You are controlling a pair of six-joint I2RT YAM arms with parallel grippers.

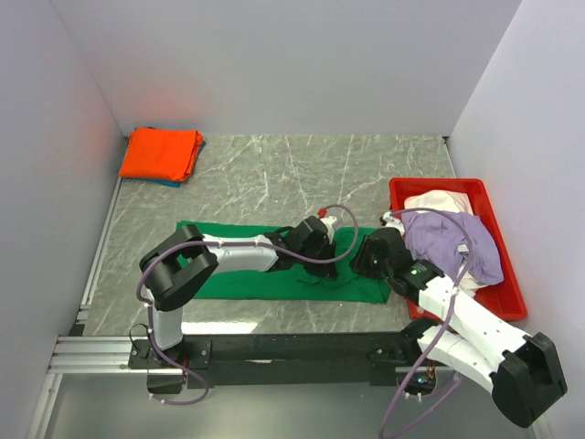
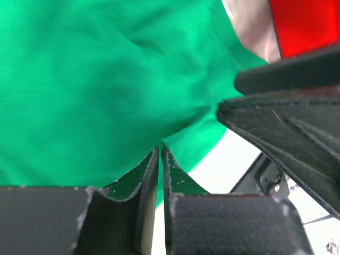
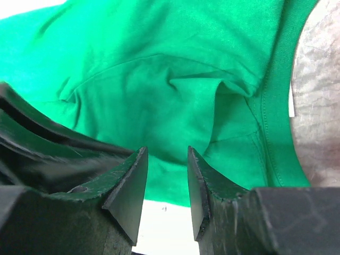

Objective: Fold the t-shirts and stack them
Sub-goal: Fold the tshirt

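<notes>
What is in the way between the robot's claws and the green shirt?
Nothing visible. The left gripper is shut on a fold of the green shirt, and the right gripper is open close over the same cloth, with nothing in between.

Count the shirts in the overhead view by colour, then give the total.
green shirt: 1
orange shirt: 1
blue shirt: 1, only an edge showing under the orange shirt
lilac shirt: 1
white shirt: 1
Total: 5
</notes>
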